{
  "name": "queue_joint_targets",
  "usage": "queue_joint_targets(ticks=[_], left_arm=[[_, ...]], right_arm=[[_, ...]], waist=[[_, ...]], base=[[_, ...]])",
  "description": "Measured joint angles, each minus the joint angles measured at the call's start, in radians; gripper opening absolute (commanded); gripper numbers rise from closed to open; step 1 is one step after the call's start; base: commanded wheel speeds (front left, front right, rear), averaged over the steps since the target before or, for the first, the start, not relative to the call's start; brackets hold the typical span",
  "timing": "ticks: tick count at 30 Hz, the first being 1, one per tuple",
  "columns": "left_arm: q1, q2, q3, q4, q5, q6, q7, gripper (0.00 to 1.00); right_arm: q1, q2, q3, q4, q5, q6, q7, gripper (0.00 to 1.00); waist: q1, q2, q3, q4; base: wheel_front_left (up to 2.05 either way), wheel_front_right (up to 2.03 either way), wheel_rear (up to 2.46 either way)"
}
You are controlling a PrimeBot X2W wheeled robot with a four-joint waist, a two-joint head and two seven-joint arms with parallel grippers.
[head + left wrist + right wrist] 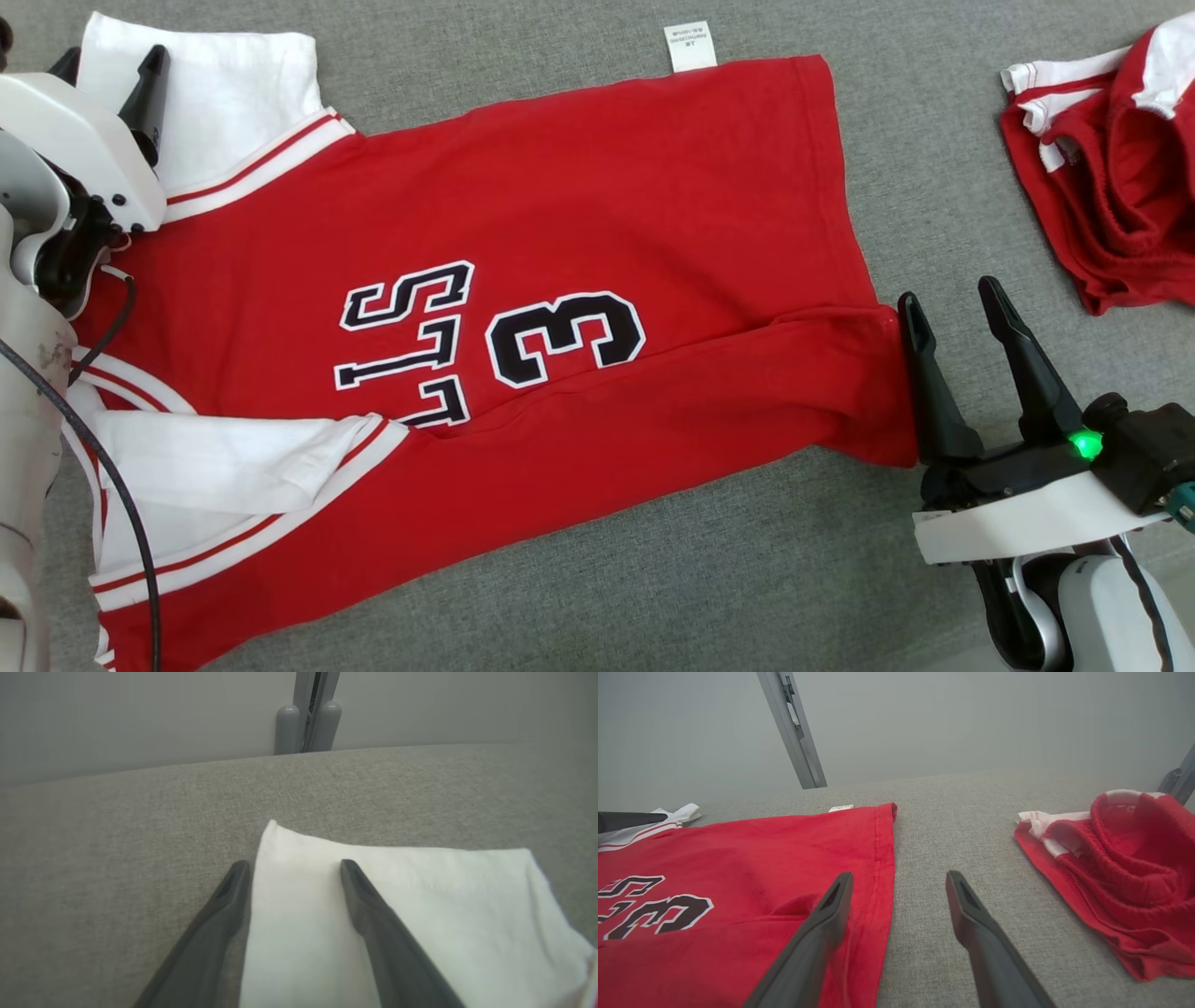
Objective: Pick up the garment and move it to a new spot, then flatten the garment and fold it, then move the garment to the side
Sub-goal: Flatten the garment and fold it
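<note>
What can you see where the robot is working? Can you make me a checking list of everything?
Surface: grey fabric surface, flat.
Job's things: red jersey spread out with the number 3 facing up. Its near edge is folded over part of the lettering. Its white sleeve lies flat.
Clutter: red shorts, crumpled and lying apart from the jersey.
Grippers: left gripper open, with one finger over the white sleeve and one beside it. Right gripper open at the jersey's hem.
Cables: black cable running along the left arm.
Surroundings: grey wall and a metal post.
</note>
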Motion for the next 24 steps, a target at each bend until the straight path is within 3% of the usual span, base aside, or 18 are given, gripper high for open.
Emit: queue_joint_targets(ticks=[1,2,3,9,13,17,24], left_arm=[[-0.003,0.000,-0.001,0.012,-0.004,-0.001,-0.004,1.00],[-0.007,-0.001,-0.004,0.024,-0.009,-0.002,-0.011,0.77],[-0.012,-0.004,-0.009,0.033,-0.009,-0.002,-0.015,0.00],[-0.031,-0.017,-0.036,0.066,-0.015,-0.008,-0.060,0.00],[-0.037,-0.034,-0.061,0.073,-0.015,-0.008,-0.087,0.00],[-0.046,-0.070,-0.096,0.058,-0.017,-0.008,-0.103,0.00],[-0.081,-0.111,-0.167,-0.013,-0.044,-0.008,-0.117,0.00]], right_arm=[[-0.001,0.000,0.001,0.001,0.001,0.000,0.000,1.00],[-0.003,-0.001,0.001,0.001,0.001,0.000,0.000,1.00],[-0.004,-0.002,0.001,0.001,0.002,0.000,0.000,1.00],[-0.064,-0.025,-0.009,-0.006,0.035,0.000,0.002,1.00],[-0.182,-0.085,-0.018,0.031,0.082,0.000,0.019,1.00],[-0.322,-0.169,-0.005,0.142,0.140,0.000,0.056,1.00],[-0.519,-0.265,0.133,0.402,0.244,0.000,0.110,1.00]], waist=[[0.0001,0.0000,0.002,-0.002],[0.0000,0.0000,0.003,-0.003],[0.0000,0.0000,0.004,-0.004],[0.0000,0.0000,0.008,0.002],[0.0000,0.0000,0.002,0.017],[0.0000,0.0000,0.000,0.053],[0.0000,0.0000,0.012,0.139]], base=[[0.00,0.00,0.00],[0.00,0.00,0.00],[0.00,0.00,0.00],[0.00,0.00,0.00],[0.00,0.00,0.00],[0.00,0.00,0.00],[0.00,0.00,0.00]])
